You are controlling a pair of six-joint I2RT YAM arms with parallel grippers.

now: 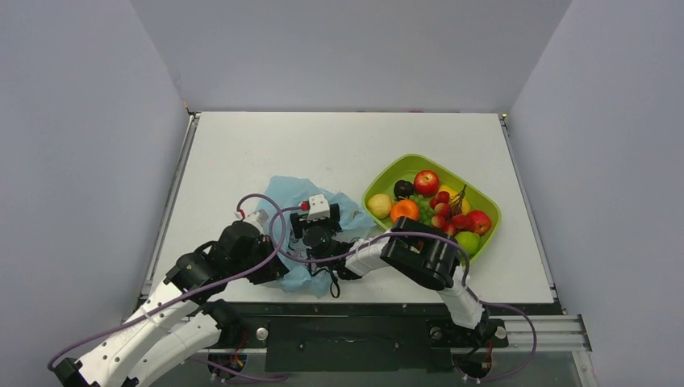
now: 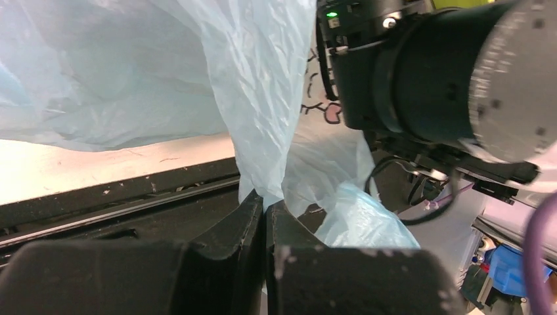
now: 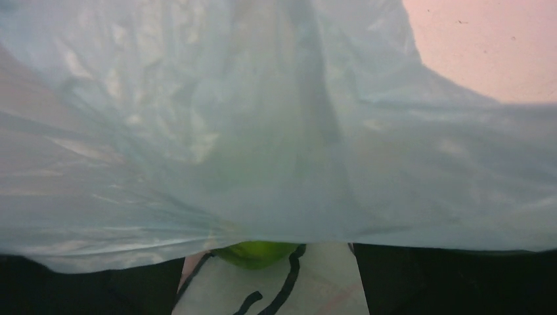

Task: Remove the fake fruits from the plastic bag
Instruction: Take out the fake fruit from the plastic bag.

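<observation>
The light-blue plastic bag [image 1: 284,193] lies crumpled left of the green tray [image 1: 387,171]. My left gripper [image 1: 273,264] is shut on a fold of the bag's near edge; in the left wrist view the jaws [image 2: 266,205] pinch the film [image 2: 263,98]. My right gripper [image 1: 316,239] reaches into the bag. In the right wrist view it [image 3: 272,283] is open, with bag film [image 3: 263,131] draped over it and a glossy green fruit [image 3: 257,253] just ahead between the fingers. An orange [image 1: 404,210], red grapes [image 1: 446,211] and a green apple [image 1: 467,241] lie in the tray.
The tray also holds a red apple [image 1: 426,181], a lemon [image 1: 379,205], a dark plum [image 1: 403,189] and a red fruit [image 1: 480,221]. The right arm's elbow [image 1: 427,258] hangs beside the tray's near corner. The right wrist body [image 2: 446,65] is close to my left gripper.
</observation>
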